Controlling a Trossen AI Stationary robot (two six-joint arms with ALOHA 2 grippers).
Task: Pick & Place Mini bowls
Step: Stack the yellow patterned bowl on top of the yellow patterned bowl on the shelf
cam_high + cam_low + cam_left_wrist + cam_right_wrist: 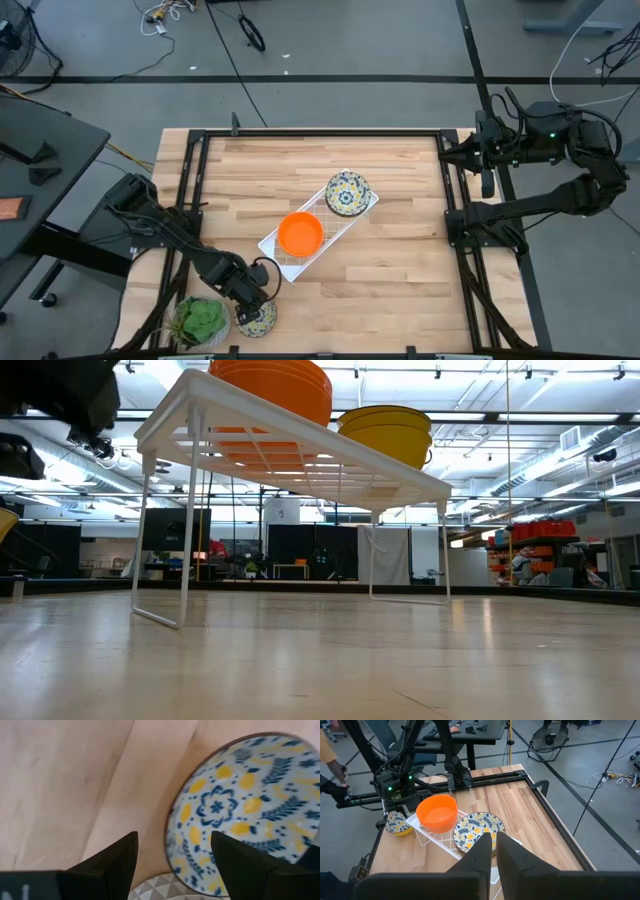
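A floral mini bowl lay on the bench at its near left corner, beside the potted plant. The left claw hung released over it, fingers straddling the rim. An orange mini bowl and a second floral bowl sat on the white wire rack mid-bench. The right claw was clenched, empty, raised off the bench's right side.

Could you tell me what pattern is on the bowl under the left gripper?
The mini bowl is white with blue-and-yellow florals; left wrist view.
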